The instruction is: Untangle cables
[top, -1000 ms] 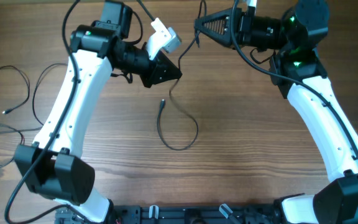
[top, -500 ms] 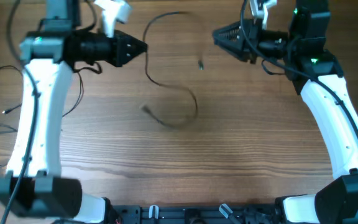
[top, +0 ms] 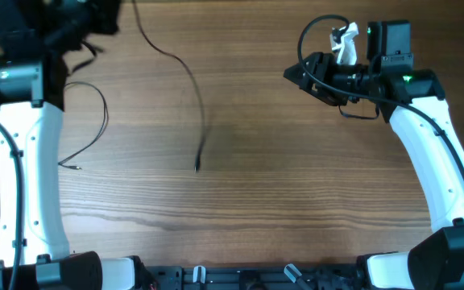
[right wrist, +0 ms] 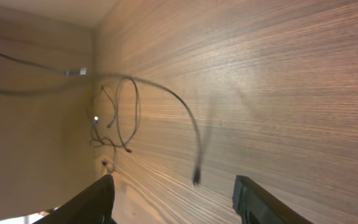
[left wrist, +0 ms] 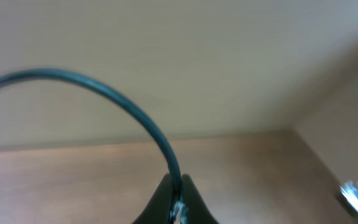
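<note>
One thin black cable point(top: 190, 79) runs from the top left edge down across the table, and its plug end point(top: 197, 167) hangs or rests near the middle. My left gripper point(left wrist: 176, 200) is shut on this cable point(left wrist: 110, 93), which arcs away to the left. In the overhead view that gripper is mostly cropped at the top left corner. My right gripper point(top: 295, 74) is at the upper right, open, with nothing between its fingers point(right wrist: 98, 200). Its wrist view shows the same cable's plug end point(right wrist: 196, 177) and more loose cables point(right wrist: 114, 118) piled beyond it.
Other thin black cables point(top: 93, 109) loop over the left side of the table behind the left arm point(top: 24, 161), with one end point(top: 74, 167) pointing inward. The right arm point(top: 429, 161) runs down the right side.
The right gripper opened and let go of the cable. The left gripper swung far left and up with the cable, pulling its loop out into one long strand.
</note>
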`<state>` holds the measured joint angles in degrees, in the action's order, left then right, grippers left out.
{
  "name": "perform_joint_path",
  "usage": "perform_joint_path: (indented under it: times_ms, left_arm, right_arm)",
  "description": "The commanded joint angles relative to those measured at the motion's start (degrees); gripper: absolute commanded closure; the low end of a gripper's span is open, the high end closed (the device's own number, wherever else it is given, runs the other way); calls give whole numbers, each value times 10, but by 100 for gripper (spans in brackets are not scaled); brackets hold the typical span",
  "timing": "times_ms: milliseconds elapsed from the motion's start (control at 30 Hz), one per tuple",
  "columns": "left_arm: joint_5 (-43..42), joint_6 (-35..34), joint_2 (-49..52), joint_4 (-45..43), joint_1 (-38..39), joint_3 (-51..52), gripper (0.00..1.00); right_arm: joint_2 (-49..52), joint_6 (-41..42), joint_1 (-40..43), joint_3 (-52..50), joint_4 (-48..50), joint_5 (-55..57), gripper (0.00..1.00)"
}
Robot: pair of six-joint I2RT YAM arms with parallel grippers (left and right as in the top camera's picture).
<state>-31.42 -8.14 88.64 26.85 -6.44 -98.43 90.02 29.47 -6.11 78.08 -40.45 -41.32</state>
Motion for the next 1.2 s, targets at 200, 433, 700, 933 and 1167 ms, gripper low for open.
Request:
perform_joint_path:
  times_ms: [200, 433, 700, 933, 1167]
  left_arm:
    - [148, -195, 66, -233, -147, -2, 96]
    - [159, -191, 159, -212, -172, -2, 96]
    - [156, -191, 224, -123, -175, -2, 0]
    - [43, -187, 106, -57, -177, -2, 0]
    - [34, -141, -58, 146, -152, -2, 0]
  right_arm:
    - [-9, -41, 0, -32, -10, 17, 38]
    - [-9, -40, 0, -32, -8, 17, 39]
    - [-9, -47, 0, -32, -7, 17, 39]
    - [-10, -139, 0, -31, -12, 15, 20]
    - [-58, -212, -1, 9, -75, 56, 5]
